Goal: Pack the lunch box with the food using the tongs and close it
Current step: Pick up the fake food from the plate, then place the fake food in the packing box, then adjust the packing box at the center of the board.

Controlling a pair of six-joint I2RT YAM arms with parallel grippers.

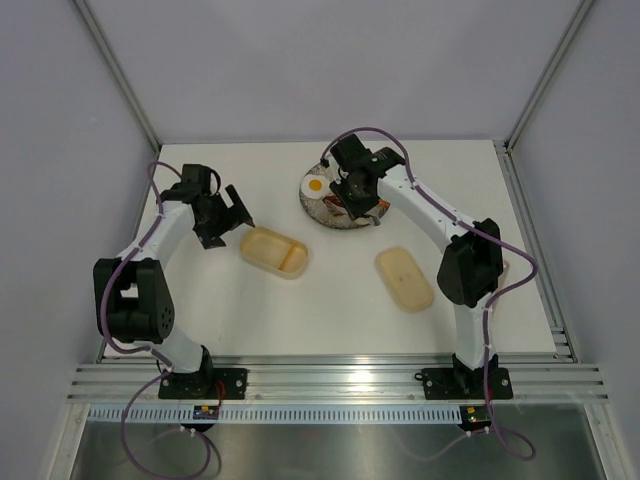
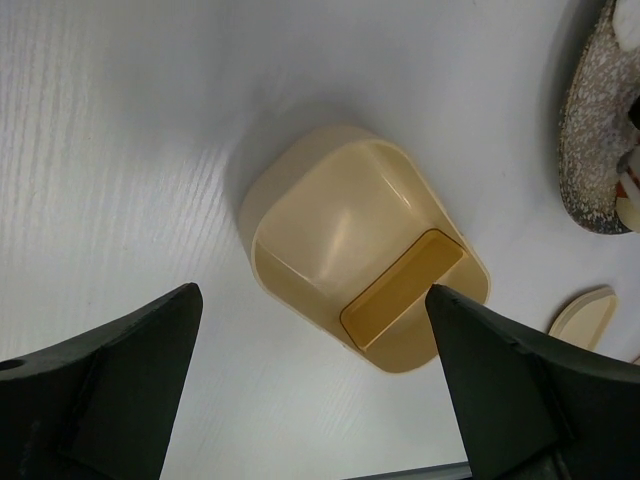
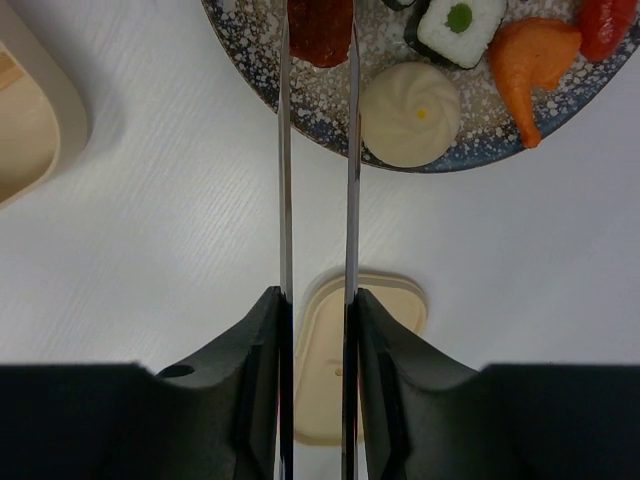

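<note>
Squeezing slim silver metal tongs (image 3: 284, 180) in the right fingers (image 3: 250, 350) to nip a reddish-brown toy sausage (image 3: 320, 30) on the speckled round plate (image 3: 310, 110), left fingers (image 2: 120, 380) spread wide over the open pale-yellow plastic lunch box (image 2: 330, 210) on the white tabletop (image 3: 150, 220), apparently to grab it.

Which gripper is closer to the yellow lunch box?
Left. The left gripper sits open right beside the lunch box; the right gripper is farther away over the plate, holding the tongs.
</note>
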